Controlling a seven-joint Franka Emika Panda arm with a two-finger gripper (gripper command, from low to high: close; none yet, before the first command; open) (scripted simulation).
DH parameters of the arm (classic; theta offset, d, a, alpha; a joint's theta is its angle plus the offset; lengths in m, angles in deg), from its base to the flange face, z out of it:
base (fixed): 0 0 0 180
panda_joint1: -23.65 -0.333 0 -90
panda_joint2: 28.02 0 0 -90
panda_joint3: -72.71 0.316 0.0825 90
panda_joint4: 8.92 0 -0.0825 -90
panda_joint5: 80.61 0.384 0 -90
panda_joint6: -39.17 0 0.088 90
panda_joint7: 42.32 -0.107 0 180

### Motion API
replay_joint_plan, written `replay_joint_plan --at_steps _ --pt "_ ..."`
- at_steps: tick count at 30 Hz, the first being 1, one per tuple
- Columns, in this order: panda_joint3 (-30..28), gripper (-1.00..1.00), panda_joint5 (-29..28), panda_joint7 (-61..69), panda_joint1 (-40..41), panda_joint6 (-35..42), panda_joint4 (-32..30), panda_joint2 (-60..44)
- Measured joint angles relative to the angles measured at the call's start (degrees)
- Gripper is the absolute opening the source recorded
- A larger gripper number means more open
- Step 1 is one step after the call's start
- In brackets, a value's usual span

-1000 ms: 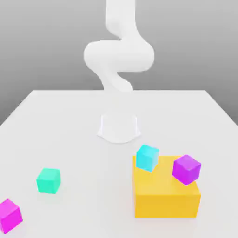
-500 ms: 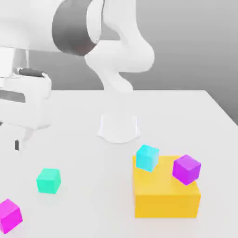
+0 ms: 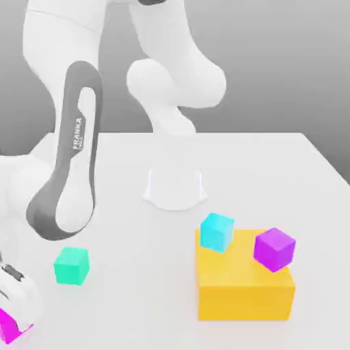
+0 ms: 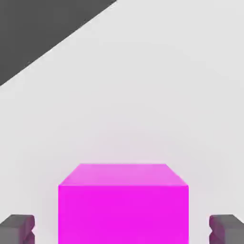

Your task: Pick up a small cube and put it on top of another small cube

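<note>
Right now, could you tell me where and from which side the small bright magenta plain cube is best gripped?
Grip the small bright magenta plain cube across its two opposite flat side faces, coming straight down from above. It sits square on the white table with room around it, and the hand view already shows the dark fingers flanking those faces, with gaps either side.

bright, even light — shadows soft and faint, no glare.

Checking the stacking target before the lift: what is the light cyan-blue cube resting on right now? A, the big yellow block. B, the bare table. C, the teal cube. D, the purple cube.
A: the light cyan-blue cube sits on the back corner of the yellow block.
</note>
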Motion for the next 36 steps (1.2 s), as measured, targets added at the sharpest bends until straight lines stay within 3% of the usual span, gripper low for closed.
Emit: replay_joint_plan --at_steps 5,10,22,34,36 --pt "-0.02 -1.0 -0.08 -0.06 0.01 0.14 -0.04 0.15" --pt "-2.02 -1.0 -3.53 -2.31 -2.29 6.68 -2.48 9.27" --pt "6.12 -1.0 -9.79 -1.15 -16.57 15.41 -18.44 34.55" --pt "14.77 -1.0 -7.19 6.51 -29.73 24.22 -34.59 59.55" --pt "15.63 -1.0 -6.71 7.33 -31.07 22.73 -36.59 60.07"
